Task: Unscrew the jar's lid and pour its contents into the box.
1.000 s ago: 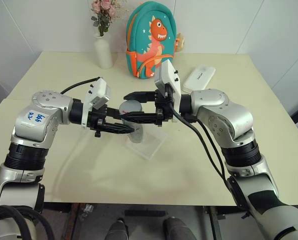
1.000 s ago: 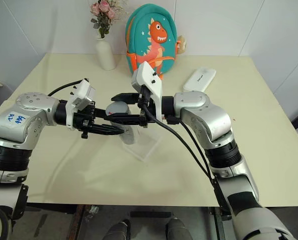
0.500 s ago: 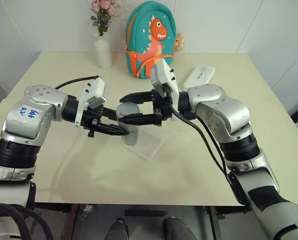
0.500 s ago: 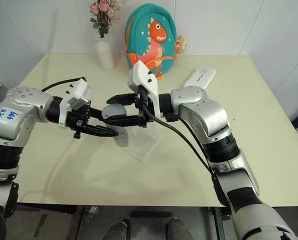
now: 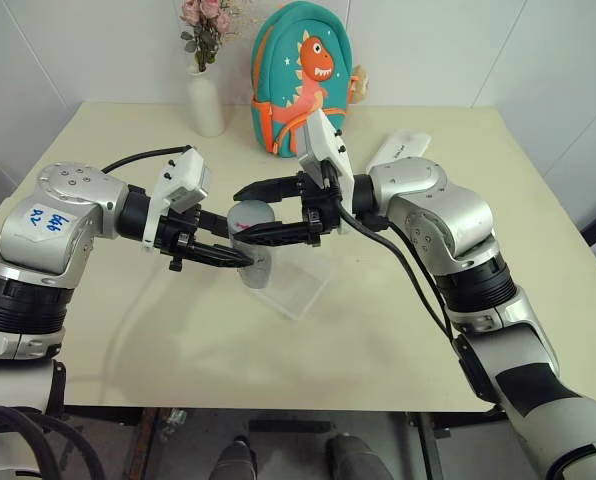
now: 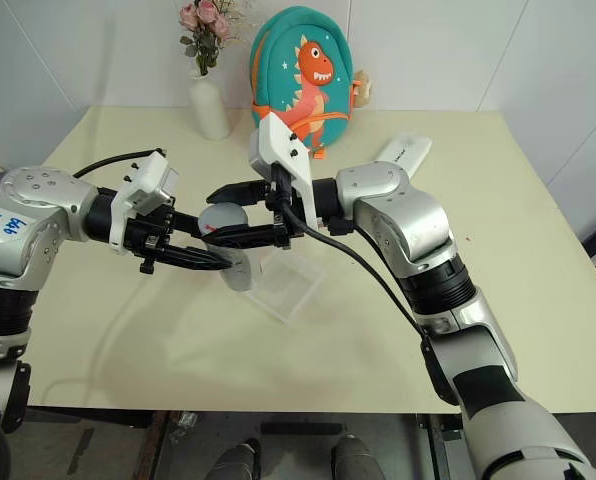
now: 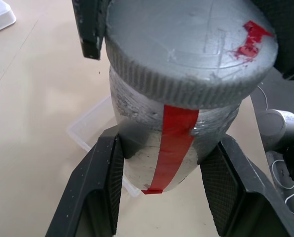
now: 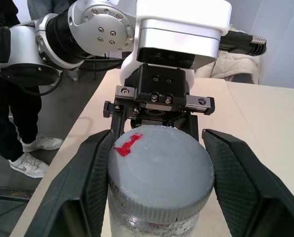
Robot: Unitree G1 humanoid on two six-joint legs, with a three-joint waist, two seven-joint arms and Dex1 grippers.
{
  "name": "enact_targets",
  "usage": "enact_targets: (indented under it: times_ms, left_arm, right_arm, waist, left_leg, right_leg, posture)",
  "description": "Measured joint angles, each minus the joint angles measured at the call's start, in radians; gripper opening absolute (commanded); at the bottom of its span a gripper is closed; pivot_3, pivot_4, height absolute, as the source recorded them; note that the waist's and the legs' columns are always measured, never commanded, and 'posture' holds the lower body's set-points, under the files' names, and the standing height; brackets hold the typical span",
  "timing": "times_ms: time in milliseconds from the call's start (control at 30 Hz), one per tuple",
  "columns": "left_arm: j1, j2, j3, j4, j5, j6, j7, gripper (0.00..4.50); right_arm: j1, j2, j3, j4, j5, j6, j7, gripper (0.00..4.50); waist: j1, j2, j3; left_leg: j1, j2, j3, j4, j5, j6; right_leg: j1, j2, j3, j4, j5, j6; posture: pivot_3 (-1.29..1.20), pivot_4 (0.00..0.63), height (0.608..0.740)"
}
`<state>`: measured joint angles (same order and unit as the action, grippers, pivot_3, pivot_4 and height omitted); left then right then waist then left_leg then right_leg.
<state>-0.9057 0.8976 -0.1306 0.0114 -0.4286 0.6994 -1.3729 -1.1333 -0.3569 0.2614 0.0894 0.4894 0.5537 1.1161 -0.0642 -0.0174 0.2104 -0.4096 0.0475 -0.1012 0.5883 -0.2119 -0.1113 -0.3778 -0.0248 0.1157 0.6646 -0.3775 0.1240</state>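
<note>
Silvery, scuffed plastic jar [image 7: 157, 148] with a red tape strip is raised above the cream bench [image 5: 128, 330], over the shallow clear plastic box [image 5: 296, 285]. Its contents cannot be made out. The left end effector [image 5: 243, 260] is clamped on its body; the right end effector [image 5: 246, 212] is clamped on the ribbed grey lid [image 8: 159, 170], red-marked on top.

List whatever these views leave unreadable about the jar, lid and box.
- Contents: the jar's silvery wall hides them in the left wrist view; the lid covers the mouth in the right wrist view.
- Lid thread: whether it has loosened cannot be told; the right pincer grips the rim.
- Box: far part hidden behind the jar and left pincer in the left eye view.
- Jar base: only its edge shows between the left wrist view's lower fingers.
</note>
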Motion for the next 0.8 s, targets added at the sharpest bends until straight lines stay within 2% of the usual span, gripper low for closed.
enact_targets:
  times_ms: [800]
  left_arm:
    - [0.014,-0.034,0.018,0.006,-0.003,0.001,0.000,1.89]
  right_arm:
    - [0.071,0.006,-0.019,-0.074,0.022,-0.004,-0.072,2.56]
  waist:
    - [-0.001,0.000,0.000]
  left_leg:
    - [0.000,0.000,0.000,0.000,0.000,0.000]
  right_leg:
    - [0.000,0.000,0.000,0.000,0.000,0.000]
  posture:
    - [0.00,0.150,0.740]
